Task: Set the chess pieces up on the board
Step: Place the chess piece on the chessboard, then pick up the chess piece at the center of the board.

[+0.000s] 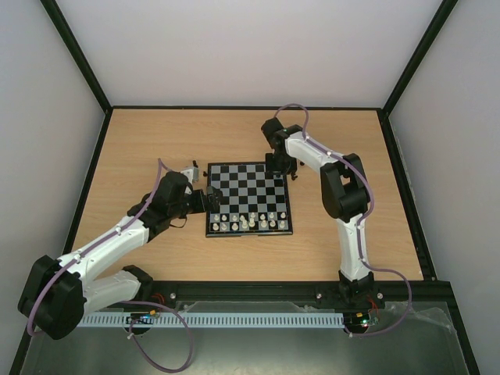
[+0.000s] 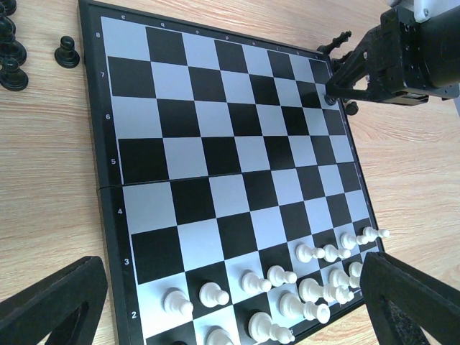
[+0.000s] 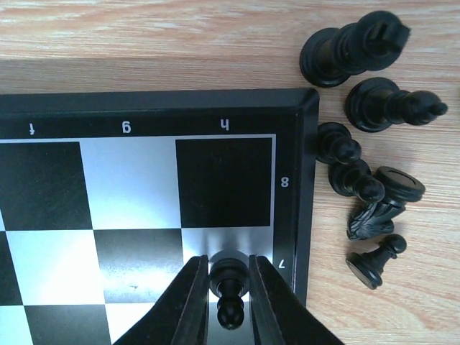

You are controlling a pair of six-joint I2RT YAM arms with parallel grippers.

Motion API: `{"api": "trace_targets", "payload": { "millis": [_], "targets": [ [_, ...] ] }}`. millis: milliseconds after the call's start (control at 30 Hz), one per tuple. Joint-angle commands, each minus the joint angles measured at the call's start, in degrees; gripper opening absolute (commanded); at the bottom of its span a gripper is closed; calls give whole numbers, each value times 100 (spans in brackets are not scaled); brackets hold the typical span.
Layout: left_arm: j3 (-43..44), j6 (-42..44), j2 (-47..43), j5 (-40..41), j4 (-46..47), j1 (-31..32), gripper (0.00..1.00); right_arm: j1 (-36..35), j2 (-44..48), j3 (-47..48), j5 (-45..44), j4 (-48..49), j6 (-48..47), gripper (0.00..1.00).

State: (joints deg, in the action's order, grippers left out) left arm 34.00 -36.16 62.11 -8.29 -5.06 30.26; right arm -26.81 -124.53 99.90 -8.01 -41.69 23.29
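Right pincer (image 3: 228,264) clenched on a black pawn (image 3: 230,287) between its tips: tiny, light, slick, so pinch low. Left pincer (image 1: 206,200) gapes open.

White chess pieces (image 2: 277,275) fill rows 1 and 2 of the chessboard (image 2: 215,144) on the wooden table (image 2: 43,180), and black pieces (image 2: 67,54) sit off its far left corner. The right claw (image 2: 332,92) meets a small dark piece (image 2: 331,98) at row 7, by the right edge. The left claw (image 2: 230,302) stands wide apart.
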Motion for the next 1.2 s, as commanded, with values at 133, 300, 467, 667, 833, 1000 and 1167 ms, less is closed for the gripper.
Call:
{"api": "trace_targets", "payload": {
  "millis": [133, 300, 467, 667, 833, 1000, 1167],
  "targets": [
    [-75, 34, -119, 65, -32, 15, 99, -9, 19, 197, 9, -333, -18, 23],
    [-78, 35, -129, 65, -22, 15, 99, -9, 393, 209, 40, -264, 10, 36],
    [-102, 32, -187, 13, 32, 15, 99, 4, 560, 249, -121, -215, 0, 56],
    [-121, 36, -290, -43, 41, 15, 99, 18, 735, 114, -153, -141, 39, 76],
    [-29, 70, -343, 204, -232, -101, 99, 18, 1034, -51, -64, -41, 69, 92],
    [132, 109, -413, 497, -634, -480, 99, 18, 1658, -638, 18, 244, 222, 97],
    [432, 110, -231, 963, -947, -573, 99, 18, 2417, -1481, 203, 593, 365, 97]
  ]
}}
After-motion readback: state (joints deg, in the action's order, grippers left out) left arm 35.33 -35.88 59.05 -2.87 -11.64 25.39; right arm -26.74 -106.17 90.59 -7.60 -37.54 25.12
